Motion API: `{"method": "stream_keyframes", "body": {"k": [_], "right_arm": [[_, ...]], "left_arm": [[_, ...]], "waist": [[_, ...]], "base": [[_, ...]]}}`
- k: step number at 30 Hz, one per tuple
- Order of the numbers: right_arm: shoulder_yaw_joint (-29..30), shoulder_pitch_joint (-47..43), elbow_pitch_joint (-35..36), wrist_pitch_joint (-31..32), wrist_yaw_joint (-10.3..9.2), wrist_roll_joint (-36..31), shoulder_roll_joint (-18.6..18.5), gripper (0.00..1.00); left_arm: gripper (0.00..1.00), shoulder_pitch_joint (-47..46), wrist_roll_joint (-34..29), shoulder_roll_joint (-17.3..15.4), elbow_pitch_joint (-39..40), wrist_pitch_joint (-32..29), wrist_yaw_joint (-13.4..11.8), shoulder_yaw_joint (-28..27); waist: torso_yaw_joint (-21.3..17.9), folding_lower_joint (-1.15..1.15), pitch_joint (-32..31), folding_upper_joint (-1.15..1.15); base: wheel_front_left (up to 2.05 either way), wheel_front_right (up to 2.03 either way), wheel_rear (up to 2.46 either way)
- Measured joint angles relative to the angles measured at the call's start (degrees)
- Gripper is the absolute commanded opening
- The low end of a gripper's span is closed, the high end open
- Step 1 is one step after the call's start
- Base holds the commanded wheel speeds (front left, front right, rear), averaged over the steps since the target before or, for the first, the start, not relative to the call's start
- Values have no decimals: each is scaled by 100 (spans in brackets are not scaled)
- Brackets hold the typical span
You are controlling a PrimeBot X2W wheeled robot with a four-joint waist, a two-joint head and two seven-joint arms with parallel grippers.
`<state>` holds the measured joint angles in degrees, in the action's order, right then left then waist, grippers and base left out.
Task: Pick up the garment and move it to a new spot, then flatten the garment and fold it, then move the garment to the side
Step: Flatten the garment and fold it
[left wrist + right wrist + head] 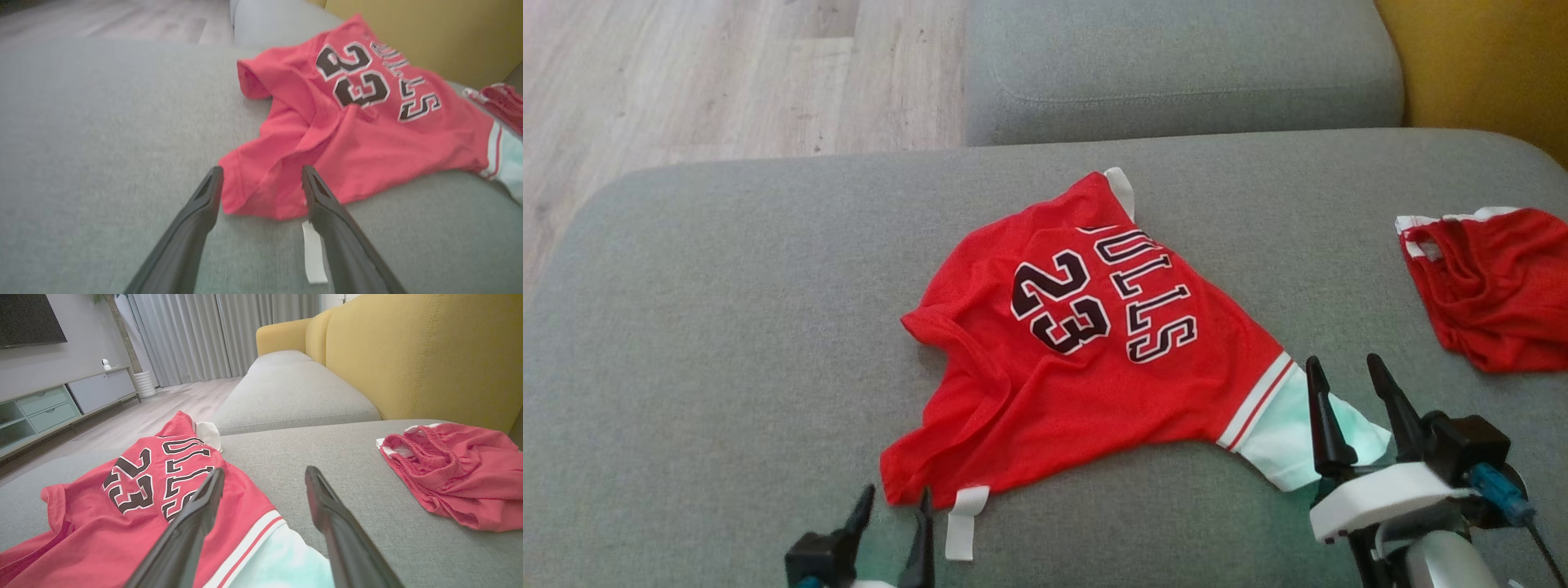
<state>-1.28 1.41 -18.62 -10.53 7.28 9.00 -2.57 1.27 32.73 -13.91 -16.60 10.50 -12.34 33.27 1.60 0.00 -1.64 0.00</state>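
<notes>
Jersey [1086, 359] lies crumpled mid-sofa [727, 327]. Left tool [897, 492] gapes at its 7 o'clock corner and right tool [1342, 359] gapes at 4 o'clock. Both empty, likely staged for a two-corner lift.

Soft, even daylight comes through the far curtains [196, 335], leaving faint shadows under the folds of the jersey [1078, 343]. The left wrist view is smeared and washed out; the right wrist view is sharp, with bowed edges.

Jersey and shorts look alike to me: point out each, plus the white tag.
Jersey [1082, 392], head view, red cloth below the number.
Shorts [1494, 294], head view, middle of crumpled cloth.
White tag [962, 524], head view, strip's middle.
</notes>
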Motion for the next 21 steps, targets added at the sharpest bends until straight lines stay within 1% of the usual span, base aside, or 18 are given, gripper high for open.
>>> {"method": "stream_keyframes", "body": {"k": [5,11,12,13,14,15,16,18,19,21], "right_arm": [[-10,13,42,37,0,-1,0,100],[21,29,74,45,0,-60,0,100],[33,31,75,45,0,-60,-1,100],[40,36,77,45,0,-60,-1,100],[43,39,80,45,0,-60,-1,100],[51,40,80,45,0,-60,0,100],[64,40,81,45,0,-60,0,100],[123,40,83,44,0,-62,0,100],[158,40,83,43,0,-62,0,100],[211,40,83,38,0,-68,-1,100]], "left_arm": [[100,-124,152,207,-508,-398,23,102],[100,-531,210,416,-965,-444,25,120],[98,-587,213,448,-1037,-445,26,118],[89,-630,237,482,-1103,-445,27,115],[75,-660,263,510,-1163,-444,29,115],[54,-692,265,525,-1228,-442,31,115],[43,-708,265,535,-1267,-435,33,115],[12,-714,265,552,-1290,-320,80,112],[0,-716,258,548,-1288,-247,83,114],[0,-717,249,545,-1248,-114,122,114]], "waist": [[-70,0,92,0],[-226,1,287,0],[-245,0,316,0],[-264,1,341,0],[-281,0,365,0],[-295,0,385,0],[-303,1,403,0],[-295,1,428,0],[-276,1,432,0],[-222,0,433,0]], "base": [[0,0,0],[0,0,0],[0,0,0],[0,0,0],[0,0,0],[0,0,0],[0,0,0],[0,0,0],[0,0,0],[0,0,0]]}}
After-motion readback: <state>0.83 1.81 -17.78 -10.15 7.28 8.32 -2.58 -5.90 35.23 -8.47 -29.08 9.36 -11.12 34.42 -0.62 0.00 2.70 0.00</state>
